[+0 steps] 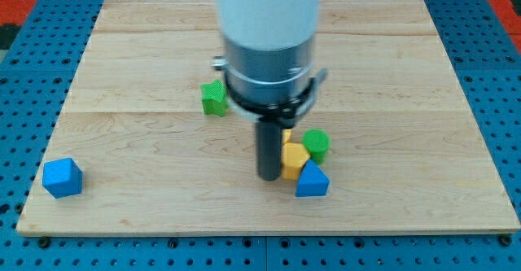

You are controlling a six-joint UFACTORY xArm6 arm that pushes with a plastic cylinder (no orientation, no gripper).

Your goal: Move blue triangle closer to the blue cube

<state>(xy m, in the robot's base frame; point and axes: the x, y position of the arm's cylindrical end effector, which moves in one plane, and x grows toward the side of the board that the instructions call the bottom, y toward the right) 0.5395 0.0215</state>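
The blue triangle (312, 181) lies on the wooden board, right of centre near the view's bottom. The blue cube (63, 177) sits far off at the board's bottom left corner. My tip (269, 176) is the lower end of the dark rod under the white and grey arm. It stands just left of a yellow block (294, 160) and a little left of the blue triangle. The yellow block touches the triangle's upper left side. I cannot tell if the tip touches the yellow block.
A green round block (317, 144) sits just above and right of the yellow block. A green block (214, 98) lies left of the arm, near the board's middle. The arm's wide body hides the board's top centre. A blue perforated table surrounds the board.
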